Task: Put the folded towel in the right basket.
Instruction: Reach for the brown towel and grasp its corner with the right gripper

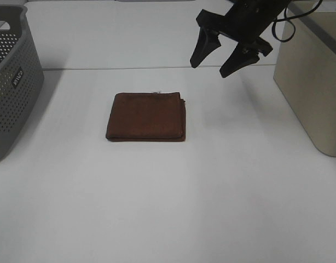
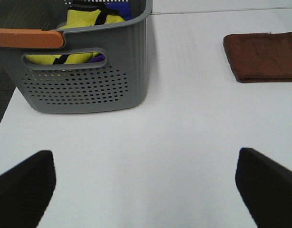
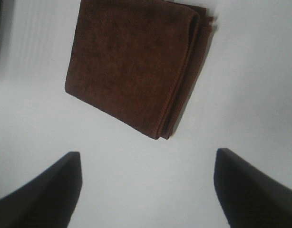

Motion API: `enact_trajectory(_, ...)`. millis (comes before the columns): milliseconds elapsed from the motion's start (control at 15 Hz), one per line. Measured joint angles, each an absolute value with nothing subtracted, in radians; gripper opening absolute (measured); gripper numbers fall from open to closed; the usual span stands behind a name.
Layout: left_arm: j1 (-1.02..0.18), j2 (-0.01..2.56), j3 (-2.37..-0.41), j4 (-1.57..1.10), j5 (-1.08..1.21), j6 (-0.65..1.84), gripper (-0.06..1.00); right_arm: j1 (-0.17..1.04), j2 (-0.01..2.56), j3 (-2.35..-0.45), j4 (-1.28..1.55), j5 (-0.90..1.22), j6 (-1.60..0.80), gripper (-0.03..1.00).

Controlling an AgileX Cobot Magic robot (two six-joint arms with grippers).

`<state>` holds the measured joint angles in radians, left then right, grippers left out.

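Note:
A folded brown towel point(image 1: 146, 116) lies flat on the white table point(image 1: 168, 208), near the middle. It also shows in the right wrist view point(image 3: 131, 61) and the left wrist view point(image 2: 262, 56). My right gripper point(image 1: 215, 61) is open and empty, held in the air behind and to the right of the towel. The beige right basket point(image 1: 314, 82) stands at the table's right edge. My left gripper point(image 2: 146, 187) is open and empty, low over the table near the grey basket; the exterior view does not show it.
A grey perforated basket point(image 1: 9, 82) stands at the left edge; in the left wrist view point(image 2: 84, 85) it holds yellow and purple items and has an orange handle. A black cable point(image 1: 285, 27) hangs by the right arm.

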<state>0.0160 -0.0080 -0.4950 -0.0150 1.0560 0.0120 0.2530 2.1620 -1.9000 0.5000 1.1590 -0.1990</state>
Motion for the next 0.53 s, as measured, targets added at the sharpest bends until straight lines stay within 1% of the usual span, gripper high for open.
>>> enact_trajectory(333,0.016,-0.008,-0.495,-0.015,1.056,0.012,0.98,0.246,2.365,-2.025,0.542,1.157,-0.212,0.74)
enact_trajectory(533,0.016,-0.008,-0.495,-0.015,1.056,0.012,0.98,0.21,2.46,-2.07,0.626,1.156,-0.241,0.74)
